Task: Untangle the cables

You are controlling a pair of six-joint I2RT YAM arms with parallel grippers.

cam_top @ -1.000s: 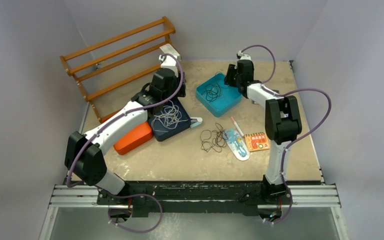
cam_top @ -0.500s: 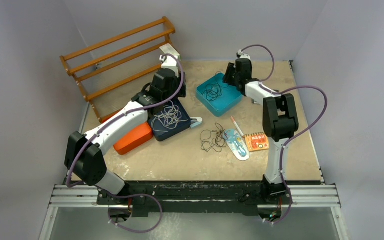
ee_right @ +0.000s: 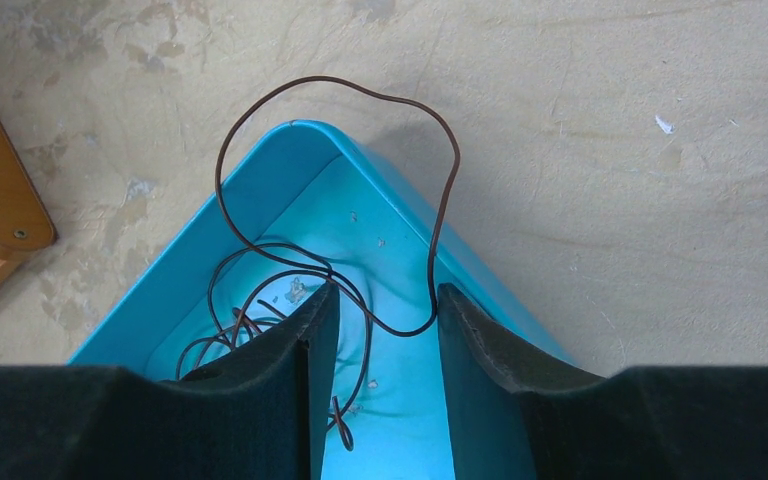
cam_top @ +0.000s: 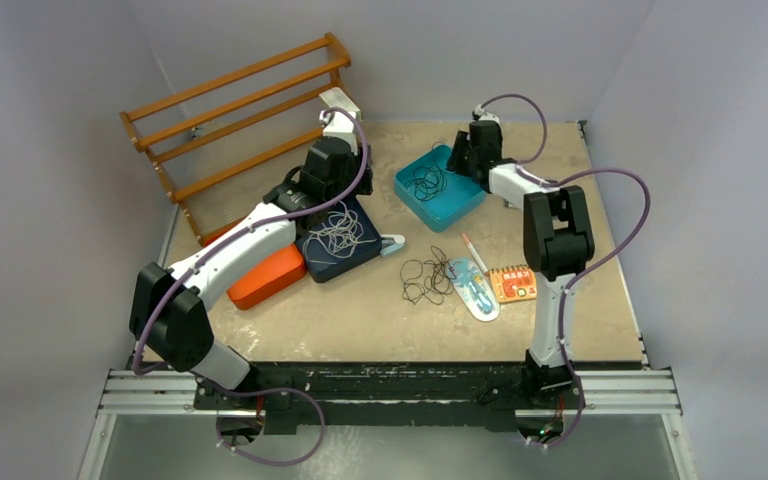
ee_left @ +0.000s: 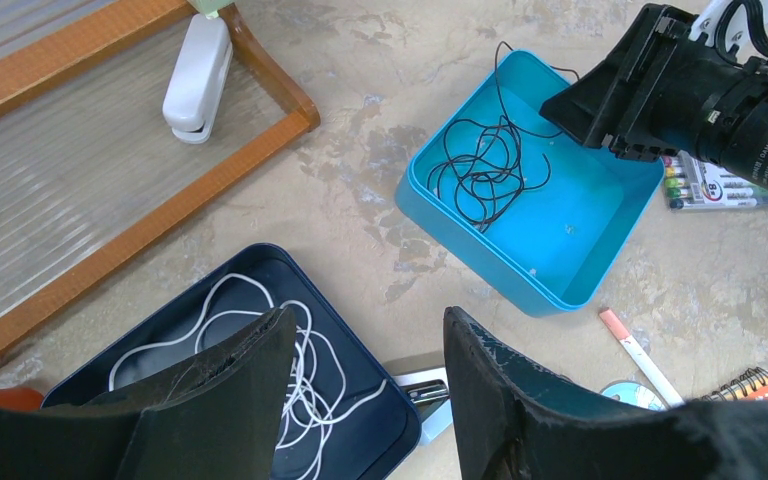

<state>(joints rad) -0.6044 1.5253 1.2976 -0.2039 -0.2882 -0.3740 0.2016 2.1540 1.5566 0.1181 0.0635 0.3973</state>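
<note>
The white cable (cam_top: 337,233) lies coiled in a navy tray (cam_top: 312,268); it also shows in the left wrist view (ee_left: 310,340). The dark brown cable (ee_right: 260,265) lies in a teal tray (cam_top: 460,213), with one loop (ee_right: 445,170) hanging over the tray's far corner. The black cable (cam_top: 427,278) lies in loose loops on the table. My left gripper (ee_left: 368,318) is open and empty above the navy tray's right corner. My right gripper (ee_right: 388,292) is open over the teal tray's far corner. The brown loop runs between its jaws and is not pinched.
A wooden rack (cam_top: 240,100) stands at the back left with a small white device (ee_left: 198,75) on it. An orange case (cam_top: 270,275) lies left of the navy tray. A pen (cam_top: 474,252), a notebook (cam_top: 513,283), a blue packet (cam_top: 473,288) and markers (ee_left: 720,190) lie at the right.
My right arm's elbow has swung a little to the left and its gripper has shifted slightly over the teal tray's far corner. The left arm and the cables have not moved.
</note>
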